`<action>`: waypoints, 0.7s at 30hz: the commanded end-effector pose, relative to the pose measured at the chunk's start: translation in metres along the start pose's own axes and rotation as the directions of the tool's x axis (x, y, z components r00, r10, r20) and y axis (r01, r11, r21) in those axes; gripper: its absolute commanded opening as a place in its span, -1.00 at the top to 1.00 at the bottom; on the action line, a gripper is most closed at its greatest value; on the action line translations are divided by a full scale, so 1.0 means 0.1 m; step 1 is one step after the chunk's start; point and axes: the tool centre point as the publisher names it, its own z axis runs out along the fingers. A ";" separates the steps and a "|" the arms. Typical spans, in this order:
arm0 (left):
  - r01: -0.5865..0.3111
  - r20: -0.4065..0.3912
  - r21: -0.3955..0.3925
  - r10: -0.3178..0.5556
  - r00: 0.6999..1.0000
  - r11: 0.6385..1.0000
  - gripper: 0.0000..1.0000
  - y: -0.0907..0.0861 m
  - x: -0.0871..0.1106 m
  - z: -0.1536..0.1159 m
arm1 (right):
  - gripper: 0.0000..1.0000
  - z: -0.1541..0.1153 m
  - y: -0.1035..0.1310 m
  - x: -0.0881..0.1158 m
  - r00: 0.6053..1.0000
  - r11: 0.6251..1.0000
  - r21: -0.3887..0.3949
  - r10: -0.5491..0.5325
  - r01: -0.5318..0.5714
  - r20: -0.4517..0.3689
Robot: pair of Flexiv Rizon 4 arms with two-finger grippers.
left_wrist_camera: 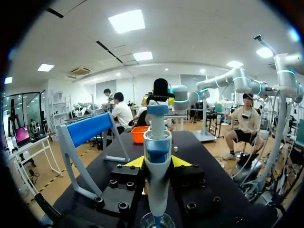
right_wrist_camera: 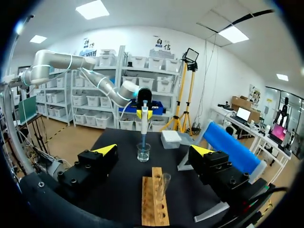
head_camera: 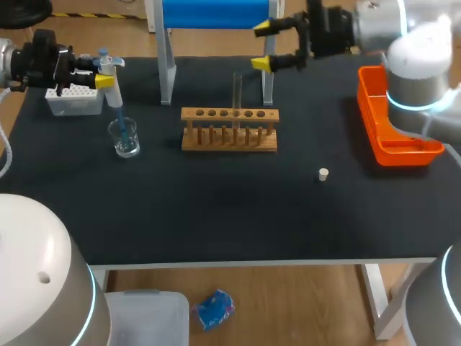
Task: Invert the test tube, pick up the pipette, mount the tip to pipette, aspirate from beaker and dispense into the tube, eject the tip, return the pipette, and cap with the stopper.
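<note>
Head view, upper left of frame: left end effector [head_camera: 104,78] clenched on the pipette [head_camera: 108,66], yellow fingertips pressing its body from both sides. Pipette hangs upright, its blue tip [head_camera: 121,124] dipping down into the glass beaker [head_camera: 125,139] directly below. White tip box [head_camera: 73,101] sits just behind and to the left of the beaker.

Left wrist view: pipette [left_wrist_camera: 156,156] stands between the fingers, beaker rim [left_wrist_camera: 157,221] just under its lower end.

Head view, centre: wooden rack [head_camera: 229,130] with the test tube [head_camera: 237,90] standing upright in a hole near the rack's middle. White stopper [head_camera: 323,174] lies alone on the dark surface [head_camera: 216,216], right of centre, well apart from the rack. Orange bin [head_camera: 392,137] at the right edge.

Upper right: right end effector [head_camera: 264,46] released, fingers spread wide and holding nothing, raised behind the rack.

Right wrist view: rack [right_wrist_camera: 154,202] and tube [right_wrist_camera: 164,184] lie ahead of the parted fingers; beaker [right_wrist_camera: 143,152] and pipette [right_wrist_camera: 144,116] farther ahead.
</note>
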 end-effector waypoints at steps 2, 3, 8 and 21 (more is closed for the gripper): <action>0.001 -0.004 -0.001 -0.001 1.000 1.000 1.00 0.00 -0.01 -0.01 | -1.00 -0.35 -0.34 0.10 1.000 0.993 -0.116 0.016 -0.014 0.023; 0.001 -0.004 -0.001 -0.001 1.000 1.000 1.00 0.00 -0.01 -0.01 | -1.00 -0.34 -0.40 0.10 0.999 0.992 -0.126 0.016 -0.012 0.029; 0.001 -0.004 -0.001 -0.001 1.000 1.000 1.00 0.00 -0.01 -0.01 | -1.00 -0.26 -0.61 0.05 0.999 0.990 -0.136 0.031 -0.028 0.023; 0.001 -0.004 -0.001 -0.001 1.000 1.000 1.00 0.00 -0.01 -0.01 | -1.00 0.07 -0.70 -0.14 0.999 1.000 0.002 -0.028 0.028 0.024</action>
